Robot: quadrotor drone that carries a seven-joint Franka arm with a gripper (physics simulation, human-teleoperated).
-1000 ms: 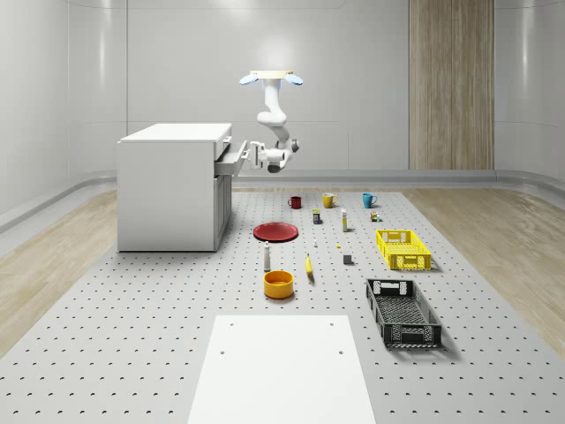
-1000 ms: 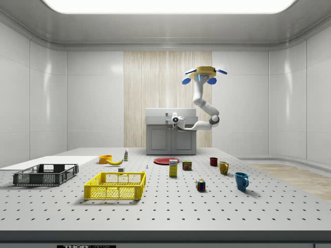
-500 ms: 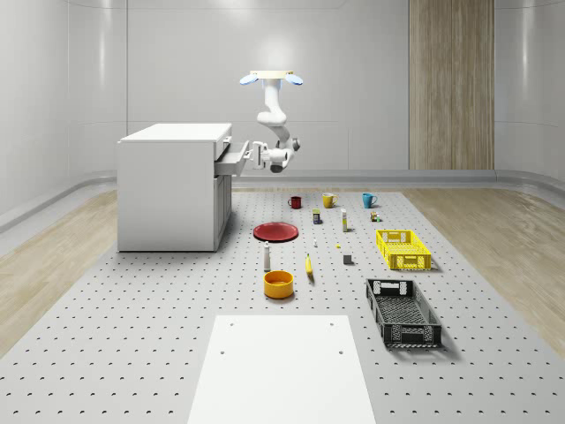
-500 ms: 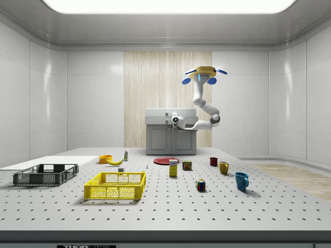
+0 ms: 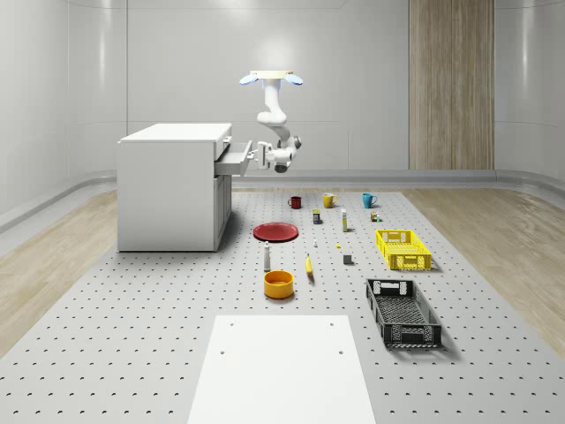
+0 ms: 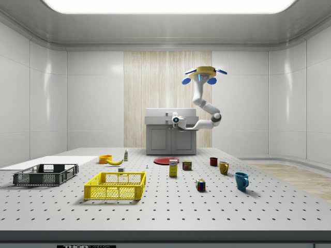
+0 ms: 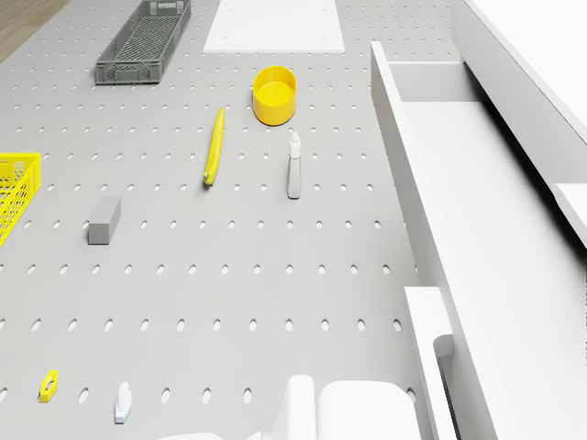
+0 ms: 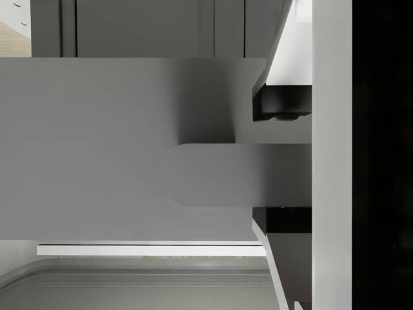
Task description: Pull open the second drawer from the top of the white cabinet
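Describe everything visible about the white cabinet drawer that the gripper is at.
The white flat-fronted cabinet drawer stands partly pulled out of the white box-shaped cabinet, toward the whole-scene view's right, just below the cabinet top. It looks like smooth painted board; its tray is shallow and bare inside. A rounded bar handle sits on the front, and the two-finger gripper has a dark pad on either side of it. The drone hovers above, out in front of the cabinet.
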